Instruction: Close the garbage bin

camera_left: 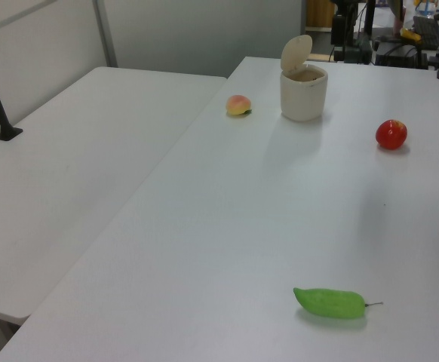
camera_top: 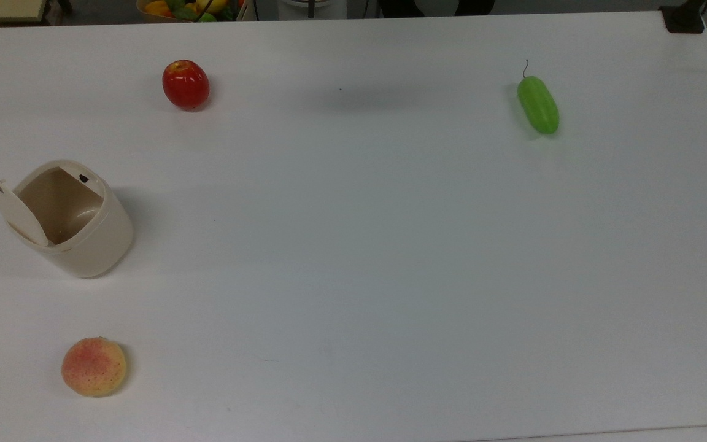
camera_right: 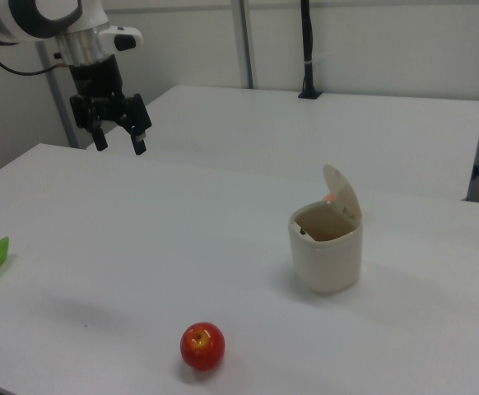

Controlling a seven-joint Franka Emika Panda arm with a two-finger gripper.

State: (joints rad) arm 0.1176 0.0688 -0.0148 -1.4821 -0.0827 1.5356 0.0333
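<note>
Well, going left to right in the top view, the bin [camera_top: 77, 224] stands near the left edge of the white bench [camera_top: 353, 258], its lid [camera_top: 13, 209] swung up on the hinge and leaning outward toward the top view's left, so the mouth is wide open and the inside looks empty. A red apple [camera_top: 186, 85] sits beyond it toward the far edge, a peach [camera_top: 94, 366] lies nearer the front edge, and both are well apart from the bin, so nothing crowds the lid's swing. Far over on the top view's right lies a green cucumber [camera_top: 538, 104], nowhere near the work. In the right view the order flips: the hand [camera_right: 118, 141] hangs high above the bench at the right view's left, fingers pointing down and spread wide with nothing between them, well apart from the bin [camera_right: 327, 251], which stands toward the right view's right with its lid [camera_right: 342, 193] upright behind the opening. I'd judge the closing has not begun: the lid is fully raised and the arm has the whole bench to cross. Since the lid stands on the far side from the arm, my guess is the hand must get behind or above it and push it forward and down; too sideways a shove could tip or slide so light a bin.
</note>
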